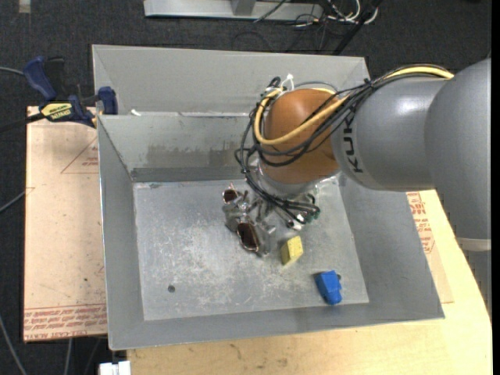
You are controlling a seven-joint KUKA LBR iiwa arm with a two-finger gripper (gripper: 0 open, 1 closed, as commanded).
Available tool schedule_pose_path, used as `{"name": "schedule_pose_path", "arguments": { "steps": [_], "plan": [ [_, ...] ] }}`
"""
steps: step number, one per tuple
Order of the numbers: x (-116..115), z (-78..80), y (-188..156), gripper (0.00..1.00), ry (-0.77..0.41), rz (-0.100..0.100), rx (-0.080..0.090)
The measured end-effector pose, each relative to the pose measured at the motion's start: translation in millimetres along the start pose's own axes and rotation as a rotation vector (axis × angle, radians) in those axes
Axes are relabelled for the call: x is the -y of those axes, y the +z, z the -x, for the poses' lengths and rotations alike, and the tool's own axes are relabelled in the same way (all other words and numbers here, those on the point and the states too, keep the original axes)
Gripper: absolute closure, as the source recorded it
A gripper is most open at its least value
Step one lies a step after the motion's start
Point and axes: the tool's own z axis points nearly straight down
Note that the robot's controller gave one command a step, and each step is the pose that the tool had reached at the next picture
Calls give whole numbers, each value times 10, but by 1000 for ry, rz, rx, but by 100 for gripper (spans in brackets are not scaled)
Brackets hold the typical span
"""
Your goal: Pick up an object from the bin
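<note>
Two loose things lay on the bin [195,287] floor: a yellow block [291,250] just beside the claw [250,229], a blue block [330,286] beyond it, farther off. Claw sat low; we couldn't tell whether wide or narrow. Nothing looked lifted yet; grasp and lift not yet done.

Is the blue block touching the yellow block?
No, the blue block lies apart from the yellow block, with bare bin floor showing between them.
</note>
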Motion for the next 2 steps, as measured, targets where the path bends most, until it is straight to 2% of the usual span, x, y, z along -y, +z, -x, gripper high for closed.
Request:
{"name": "schedule_pose_path", "arguments": {
  "steps": [1,2],
  "plan": [
    [-13,-21,-197,100,0,4,-8],
    [-1,-5,-428,100,0,-1,-2]
  ]
}}
